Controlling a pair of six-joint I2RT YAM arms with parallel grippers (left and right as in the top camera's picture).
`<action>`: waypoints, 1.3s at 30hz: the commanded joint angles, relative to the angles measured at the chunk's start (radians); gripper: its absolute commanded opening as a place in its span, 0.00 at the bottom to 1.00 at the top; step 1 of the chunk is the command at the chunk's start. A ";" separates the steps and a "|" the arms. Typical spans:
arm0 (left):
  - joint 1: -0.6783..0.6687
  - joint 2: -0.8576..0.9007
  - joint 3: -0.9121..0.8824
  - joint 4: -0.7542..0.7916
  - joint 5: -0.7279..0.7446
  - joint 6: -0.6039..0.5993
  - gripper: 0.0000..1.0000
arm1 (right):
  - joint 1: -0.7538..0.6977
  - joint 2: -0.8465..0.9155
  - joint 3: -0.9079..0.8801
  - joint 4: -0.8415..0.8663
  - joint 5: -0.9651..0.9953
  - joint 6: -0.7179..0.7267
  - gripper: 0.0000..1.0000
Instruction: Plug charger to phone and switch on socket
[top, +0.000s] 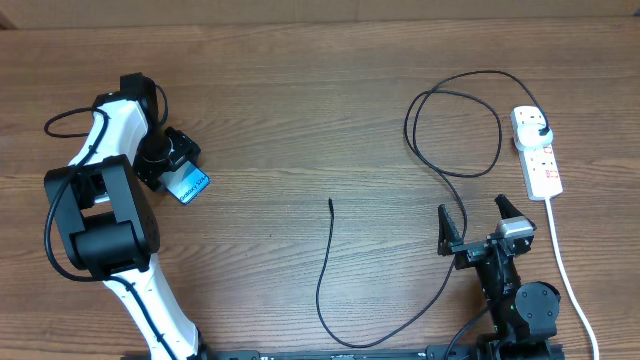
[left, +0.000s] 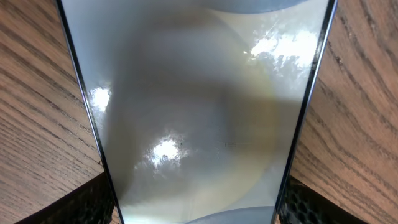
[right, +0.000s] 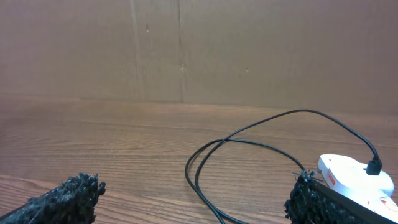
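The phone (left: 199, 112) lies screen up on the wooden table, filling the left wrist view; overhead only its blue end (top: 190, 186) shows. My left gripper (top: 176, 168) (left: 199, 208) straddles it, fingers (left: 81, 202) close beside both long edges, a sliver of wood showing by the left one. The charger, a thin black cable (top: 322, 270) (right: 249, 140), has its free tip (top: 331, 203) mid-table and its plug (top: 541, 127) (right: 374, 166) in the white socket (top: 540, 165) (right: 351, 174) at far right. My right gripper (top: 478, 222) (right: 189, 202) stands open over the cable, holding nothing.
The cable loops widely (top: 455, 120) between the right gripper and the socket. The socket's white cord (top: 565, 270) runs down the right side to the front edge. A brown wall (right: 186, 50) stands behind the table.
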 joint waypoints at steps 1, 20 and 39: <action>0.007 0.020 -0.024 -0.011 -0.011 -0.006 0.71 | 0.005 -0.010 -0.011 0.005 -0.002 -0.004 1.00; 0.007 0.020 -0.024 -0.011 -0.011 -0.006 0.54 | 0.005 -0.010 -0.011 0.005 -0.002 -0.004 1.00; 0.007 0.020 -0.024 -0.011 -0.011 -0.006 0.30 | 0.005 -0.010 -0.011 0.005 -0.002 -0.004 1.00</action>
